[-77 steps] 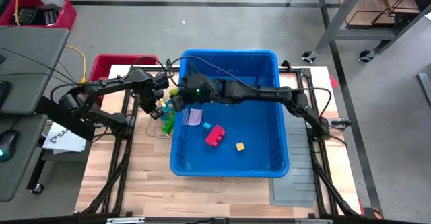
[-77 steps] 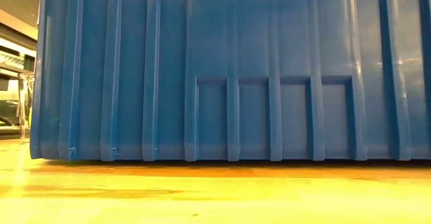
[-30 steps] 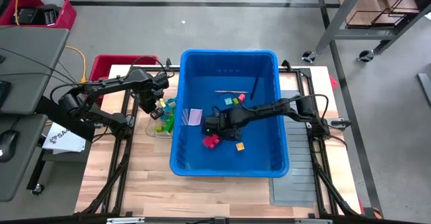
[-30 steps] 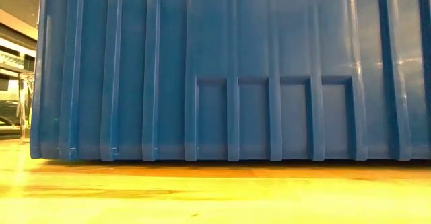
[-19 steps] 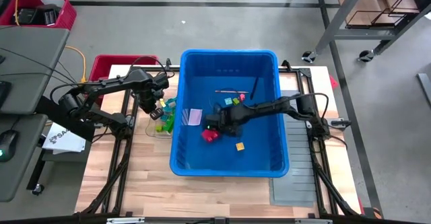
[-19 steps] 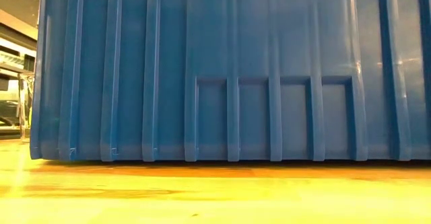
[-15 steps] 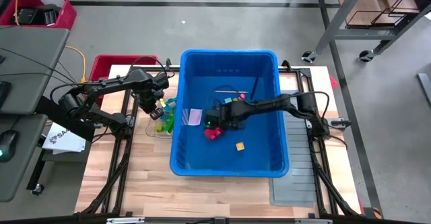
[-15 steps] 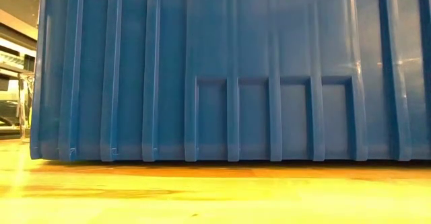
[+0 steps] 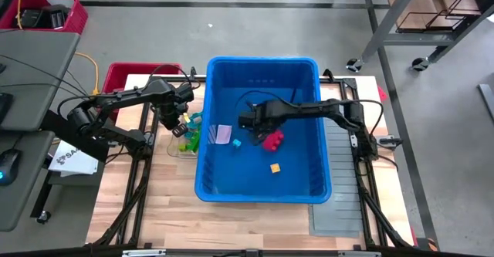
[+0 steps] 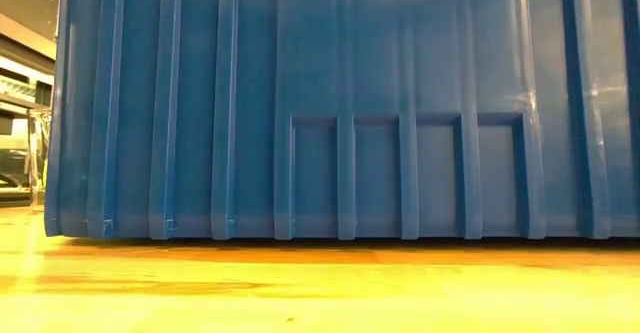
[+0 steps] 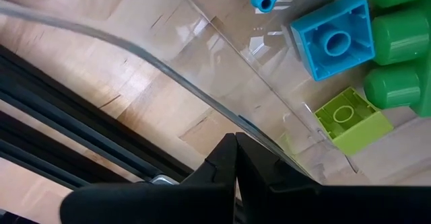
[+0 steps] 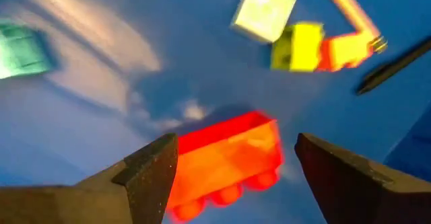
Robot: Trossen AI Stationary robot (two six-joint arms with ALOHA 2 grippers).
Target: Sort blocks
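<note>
We see right gripper (image 12: 229,177) fingers spread wide, red block (image 12: 225,160) lying between them on floor of blue bin (image 9: 324,133), not pinched. Beyond it, yellow-and-orange blocks (image 12: 320,47), pale green block (image 12: 264,10). Orange block (image 9: 275,167) lies apart, nearer bin front. Left gripper (image 11: 236,146) pressed together over clear tray (image 11: 202,35) just beside bin; teal block (image 11: 333,39), lime block (image 11: 350,120) inside tray. Paper label (image 9: 69,158) at table's left edge, writing unreadable.
</note>
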